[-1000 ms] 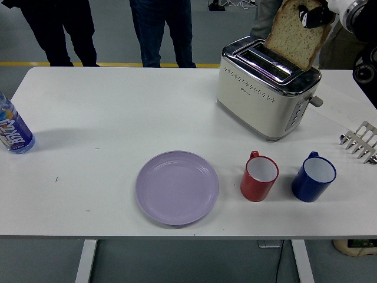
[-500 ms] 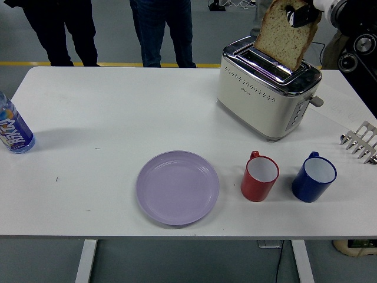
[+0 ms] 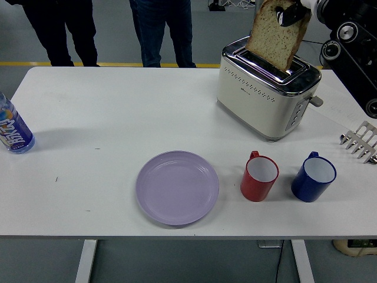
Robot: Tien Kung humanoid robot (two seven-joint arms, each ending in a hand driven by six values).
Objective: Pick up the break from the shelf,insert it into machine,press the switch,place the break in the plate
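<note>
My right hand (image 3: 293,10) pinching bread slice (image 3: 275,32) by top edge, left arm out of shot. Slice slid left and dropped since a sec ago, lower edge now right over toaster (image 3: 265,94) slot, tilted a bit. Needs straightening, then lower in. Lever unpressed I think, purple plate (image 3: 177,187) waiting empty.

This looks like a robotics lab or test hall set up as a mock kitchen. A plain white height-adjustable table (image 3: 118,106) stands on a grey industrial floor (image 3: 112,35) with a yellow marking line (image 3: 23,63) at 10 o'clock. Two people (image 3: 162,29) stand watching at 12 o'clock. Kitchen props are staged: a toaster (image 3: 268,94), a lilac plate (image 3: 177,187), two mugs (image 3: 259,177).
</note>
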